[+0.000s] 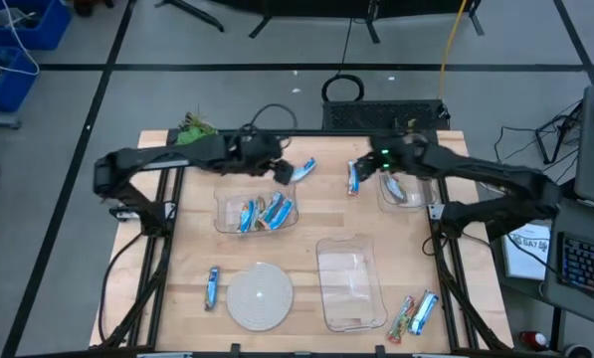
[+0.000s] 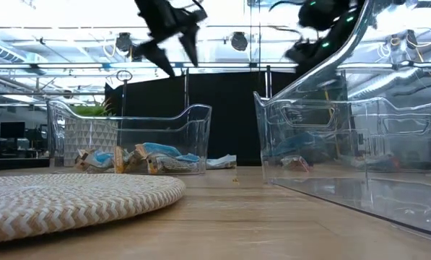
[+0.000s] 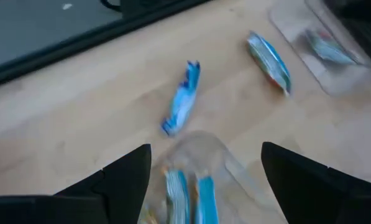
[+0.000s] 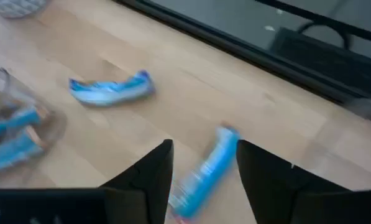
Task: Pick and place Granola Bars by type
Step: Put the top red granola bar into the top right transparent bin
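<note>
The left hand (image 1: 280, 171) hangs above the far edge of the left bin (image 1: 222, 207), near the middle of the desk (image 1: 306, 254). Its fingers (image 3: 120, 171) are spread wide and hold nothing. Just past it, a blue bar (image 1: 305, 169) lies on the desk. Some blue bars (image 1: 264, 213) lie in the left bin.

The right hand (image 1: 369, 165) is over the far part of the desk, right of the left hand. Its fingers (image 4: 149, 167) are partly open. A second blue bar (image 1: 353, 177) lies on the desk below them. They do not touch it. A bar (image 1: 396, 190) lies in the small far bin (image 1: 385, 202) on the right.

One blue bar (image 1: 212, 286) lies near the front left, beside the round plate (image 1: 260, 296). The big bin (image 1: 349, 282) sits right of the plate. Two more bars (image 1: 414, 314), one blue and one of many colours, lie at the near right corner.
</note>
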